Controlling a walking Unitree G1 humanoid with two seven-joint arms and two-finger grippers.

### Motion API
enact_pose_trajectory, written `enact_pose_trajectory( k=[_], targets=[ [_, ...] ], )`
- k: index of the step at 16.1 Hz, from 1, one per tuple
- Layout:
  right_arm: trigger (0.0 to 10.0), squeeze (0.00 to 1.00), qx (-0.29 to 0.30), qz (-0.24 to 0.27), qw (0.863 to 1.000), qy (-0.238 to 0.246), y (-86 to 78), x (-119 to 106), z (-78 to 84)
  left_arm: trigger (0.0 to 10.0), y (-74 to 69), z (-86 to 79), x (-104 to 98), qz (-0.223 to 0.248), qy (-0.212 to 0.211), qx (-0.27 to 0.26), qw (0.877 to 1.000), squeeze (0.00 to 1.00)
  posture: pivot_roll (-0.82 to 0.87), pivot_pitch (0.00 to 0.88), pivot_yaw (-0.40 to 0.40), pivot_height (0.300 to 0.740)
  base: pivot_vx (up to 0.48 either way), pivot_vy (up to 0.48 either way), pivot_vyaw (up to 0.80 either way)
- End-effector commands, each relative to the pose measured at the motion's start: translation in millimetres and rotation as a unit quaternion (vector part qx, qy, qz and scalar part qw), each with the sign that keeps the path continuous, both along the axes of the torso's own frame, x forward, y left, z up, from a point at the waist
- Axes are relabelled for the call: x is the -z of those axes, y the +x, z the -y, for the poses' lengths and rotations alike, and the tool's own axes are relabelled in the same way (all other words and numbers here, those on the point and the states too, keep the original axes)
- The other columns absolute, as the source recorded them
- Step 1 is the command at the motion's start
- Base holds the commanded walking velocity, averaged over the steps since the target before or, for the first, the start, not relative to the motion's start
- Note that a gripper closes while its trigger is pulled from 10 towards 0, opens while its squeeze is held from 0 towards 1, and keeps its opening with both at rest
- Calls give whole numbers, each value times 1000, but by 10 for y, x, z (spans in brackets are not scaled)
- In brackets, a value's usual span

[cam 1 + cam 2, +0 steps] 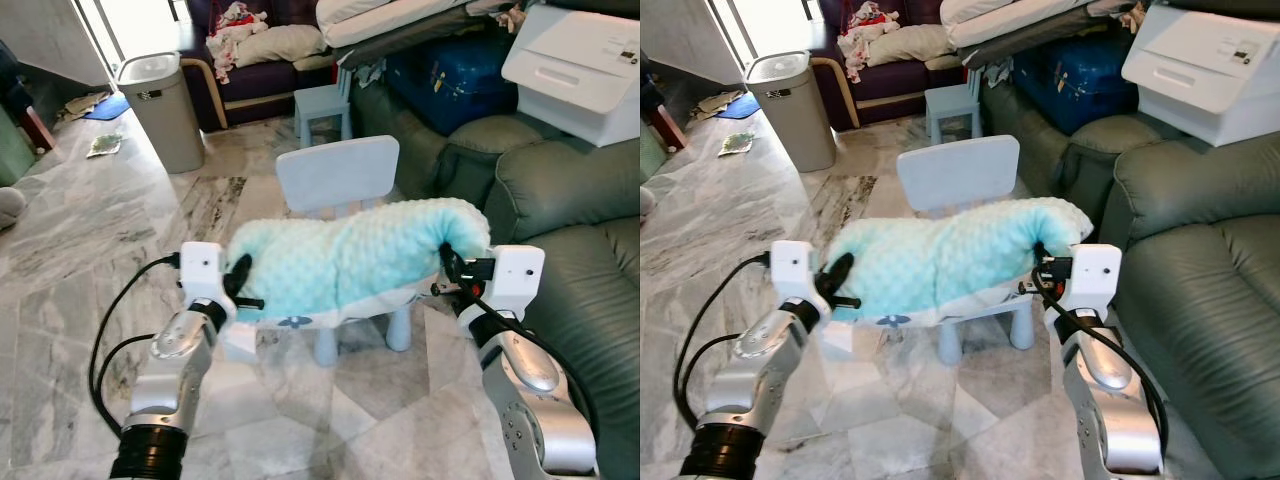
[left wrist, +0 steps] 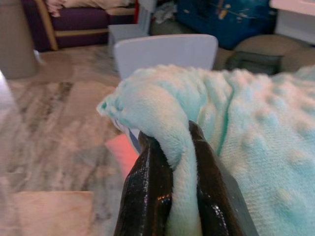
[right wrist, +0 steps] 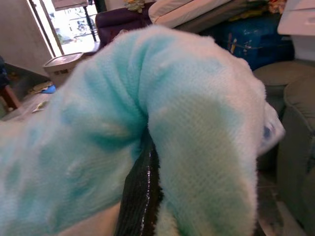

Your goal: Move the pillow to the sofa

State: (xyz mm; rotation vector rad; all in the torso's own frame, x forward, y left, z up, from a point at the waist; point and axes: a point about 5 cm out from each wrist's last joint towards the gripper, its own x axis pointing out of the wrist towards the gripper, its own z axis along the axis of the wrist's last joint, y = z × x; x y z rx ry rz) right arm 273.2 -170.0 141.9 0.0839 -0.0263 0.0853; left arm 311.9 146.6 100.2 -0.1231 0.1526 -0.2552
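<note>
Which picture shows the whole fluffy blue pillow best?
The left eye view: the fluffy light-blue dotted pillow shows from end to end, held between the left gripper and right gripper over the small pale-blue chair. The right eye view shows much the same. Each wrist view shows just one pinched end, close up.

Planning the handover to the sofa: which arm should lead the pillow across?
Right. The right gripper pinches the pillow end beside the green sofa; the left gripper holds the far end.
</note>
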Motion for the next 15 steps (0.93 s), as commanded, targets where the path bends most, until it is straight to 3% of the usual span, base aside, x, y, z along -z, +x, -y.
enact_pose_trajectory(
  k=[1, 8, 12, 15],
  targets=[
    [10000, 0, 6, 12, 1000, 1, 11, -62, 9, 10000, 40, -30, -74, 16, 12, -3, 1000, 0, -191, 35, 83, 740, 0, 0, 0],
    [10000, 0, 5, 11, 1000, 2, 20, -64, -1, 10000, 54, 13, -127, 43, 6, 26, 999, 0, -191, 35, 83, 740, 0, 0, 0],
    [10000, 0, 6, 8, 1000, 1, 32, -65, 0, 10000, 72, -23, -114, 26, 6, 13, 1000, 0, -186, 37, 79, 740, 0, 0, 0],
    [10000, 0, 9, 3, 1000, 0, 27, -54, 1, 10000, 67, -57, -92, 21, -3, 12, 1000, 0, -189, 38, 82, 740, 0, 0, -702]
  ],
)
